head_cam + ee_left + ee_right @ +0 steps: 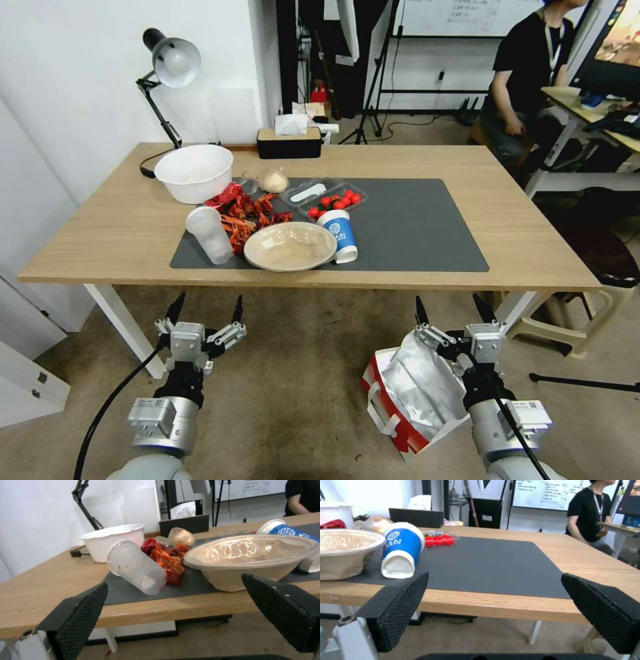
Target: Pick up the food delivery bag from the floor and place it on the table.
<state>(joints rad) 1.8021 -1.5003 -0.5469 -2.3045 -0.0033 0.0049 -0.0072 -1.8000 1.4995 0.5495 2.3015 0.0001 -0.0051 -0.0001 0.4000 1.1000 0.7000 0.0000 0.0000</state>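
Both claws spread wide, holding nothing. My left claw [205,312] hangs before the near edge of the surface [107,233], touching nothing. My right claw [452,312] hangs above the food delivery bag [408,395], whether touching it I cannot tell. Bag sits on the floor [293,373], foil lining exposed, just short of the surface's near edge.

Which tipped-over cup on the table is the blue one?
The blue cup lies near the mat's middle, right of the tan bowl. The other tipped cup, the clear plastic cup, lies left of that bowl.
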